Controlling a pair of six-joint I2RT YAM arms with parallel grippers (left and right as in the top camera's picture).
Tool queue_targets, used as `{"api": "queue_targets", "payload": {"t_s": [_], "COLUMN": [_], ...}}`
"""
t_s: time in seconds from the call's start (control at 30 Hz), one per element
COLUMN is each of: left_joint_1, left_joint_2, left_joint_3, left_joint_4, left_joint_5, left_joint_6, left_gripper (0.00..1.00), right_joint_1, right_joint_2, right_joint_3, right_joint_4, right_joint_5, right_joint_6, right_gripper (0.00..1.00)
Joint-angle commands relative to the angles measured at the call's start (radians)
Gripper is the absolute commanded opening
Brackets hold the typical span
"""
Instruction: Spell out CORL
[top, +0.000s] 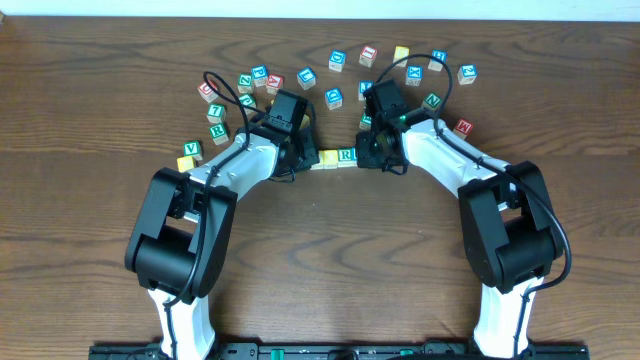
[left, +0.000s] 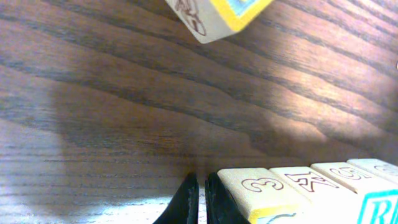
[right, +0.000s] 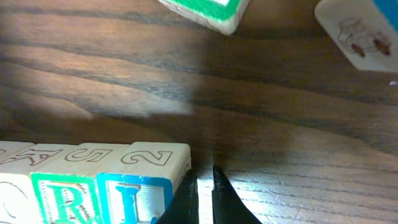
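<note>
Left wrist view: the left claw (left: 200, 190) is clenched on nothing, just beside one end of the block row (left: 292, 186). The right claw (right: 204, 182) is pinched empty at the other end. The row runs left-to-right on the desk (top: 330, 240), with bare wood in front and loose blocks (top: 337, 62) scattered beyond.

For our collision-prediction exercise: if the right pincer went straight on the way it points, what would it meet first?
Likely bare table just ahead of the right pincer; skimming the wood, the green block comes next. Depth is unclear.
</note>
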Motion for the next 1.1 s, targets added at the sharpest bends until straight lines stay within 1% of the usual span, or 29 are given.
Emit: {"api": "queue_targets", "payload": {"t_s": [0.0, 0.57, 0.77, 0.97, 1.07], "left_joint_1": [-0.01, -0.002, 0.041, 0.103, 0.126], "left_joint_2": [0.023, 0.002, -0.043, -0.05, -0.076], "left_joint_3": [0.003, 0.019, 0.019, 0.019, 0.019], "left_joint_4": [0.005, 0.003, -0.029, -0.068, -0.068], "left_joint_5": [0.039, 0.034, -0.023, -0.022, -0.022], "left_joint_6": [0.058, 0.101, 0.103, 0.109, 0.136], "left_gripper": [0.08, 0.07, 0.07, 0.07, 0.07], "right_joint_1": [0.024, 0.016, -0.019, -0.032, -0.032], "right_joint_2": [-0.019, -0.019, -0.019, -0.019, -0.019], "right_joint_3": [-0.018, -0.018, -0.018, -0.018, -0.018], "right_joint_4": [0.005, 0.015, 0.014, 0.014, 0.01], "right_joint_5": [-0.031, -0.016, -0.024, -0.051, -0.05], "right_joint_6": [0.014, 0.017, 0.017, -0.007, -0.007], "right_gripper": [0.06, 0.04, 0.04, 0.05, 0.04]}}
